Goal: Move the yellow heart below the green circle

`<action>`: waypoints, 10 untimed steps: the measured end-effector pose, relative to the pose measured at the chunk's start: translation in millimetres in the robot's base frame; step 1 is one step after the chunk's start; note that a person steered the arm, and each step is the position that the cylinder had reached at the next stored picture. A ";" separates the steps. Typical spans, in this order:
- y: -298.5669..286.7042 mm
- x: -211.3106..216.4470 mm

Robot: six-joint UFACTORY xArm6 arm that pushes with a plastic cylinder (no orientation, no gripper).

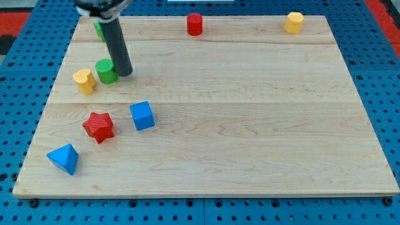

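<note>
The arm has no fingers to spread or pinch; it ends in a dark rod whose tip [125, 72] rests on the wooden board [250, 125], touching or just beside the green circle [106, 71] on that block's right. The yellow heart [84, 81] sits just beyond the green circle, left of the tip and slightly lower in the view; the two blocks look nearly touching. Below the tip, well apart, lie the blue cube [142, 115] and the red star [99, 127], with the blue triangular block [64, 158] farther toward the view's bottom left. Above the tip, a second green block [99, 29] is partly hidden behind the rod. A red cylinder [195, 24] stands at the top edge to the tip's right, a second yellow block [294, 22] far right.
</note>
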State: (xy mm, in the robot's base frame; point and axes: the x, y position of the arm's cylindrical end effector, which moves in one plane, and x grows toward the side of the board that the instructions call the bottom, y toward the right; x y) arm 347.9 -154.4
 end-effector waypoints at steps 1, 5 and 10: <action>-58.1 -16.8; -80.3 56.0; -103.9 89.4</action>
